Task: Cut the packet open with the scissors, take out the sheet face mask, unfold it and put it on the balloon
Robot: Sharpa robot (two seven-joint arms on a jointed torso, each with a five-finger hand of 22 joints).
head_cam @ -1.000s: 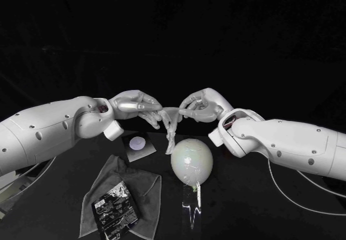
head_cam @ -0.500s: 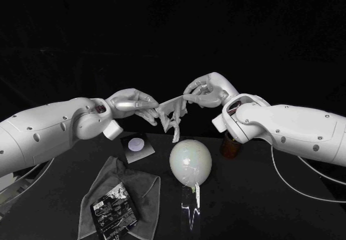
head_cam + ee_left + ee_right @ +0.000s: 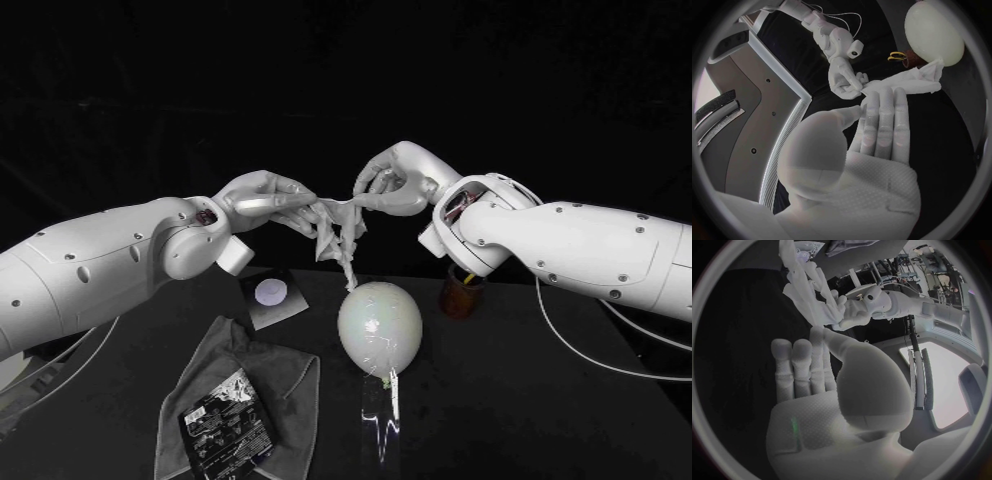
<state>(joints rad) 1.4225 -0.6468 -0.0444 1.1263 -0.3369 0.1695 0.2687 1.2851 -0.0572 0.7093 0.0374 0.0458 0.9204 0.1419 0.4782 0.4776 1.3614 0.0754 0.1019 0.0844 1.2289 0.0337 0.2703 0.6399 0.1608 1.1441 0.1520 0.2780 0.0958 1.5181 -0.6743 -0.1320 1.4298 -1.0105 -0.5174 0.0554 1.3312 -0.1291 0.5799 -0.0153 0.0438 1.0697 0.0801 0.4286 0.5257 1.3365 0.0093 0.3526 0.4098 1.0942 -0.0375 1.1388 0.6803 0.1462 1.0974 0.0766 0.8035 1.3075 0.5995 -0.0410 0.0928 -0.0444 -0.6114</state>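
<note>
The pale sheet mask (image 3: 340, 228) hangs crumpled between my two hands, its lower end dangling just above the balloon (image 3: 379, 325). My left hand (image 3: 268, 201) pinches its left edge and my right hand (image 3: 394, 181) pinches its right edge. The whitish balloon lies on the table below them, its knot toward me. The left wrist view shows my left hand (image 3: 879, 125) holding the mask (image 3: 907, 80), with the right hand (image 3: 848, 82) and the balloon (image 3: 934, 32) beyond. In the right wrist view my right hand (image 3: 817, 370) faces the left hand (image 3: 848, 315) and the mask (image 3: 799, 287). The opened black packet (image 3: 228, 420) lies on a grey cloth (image 3: 274, 365).
A small white round thing on a dark square (image 3: 271, 291) sits left of the balloon. A brown holder (image 3: 462, 297) stands right of it, under my right arm; yellow scissor handles (image 3: 897, 55) show at it. Crinkled clear film (image 3: 381, 420) lies in front of the balloon.
Both hands have shifted a little with the mask, keeping its top edge taut. Its hanging end is still near the balloon's top.
</note>
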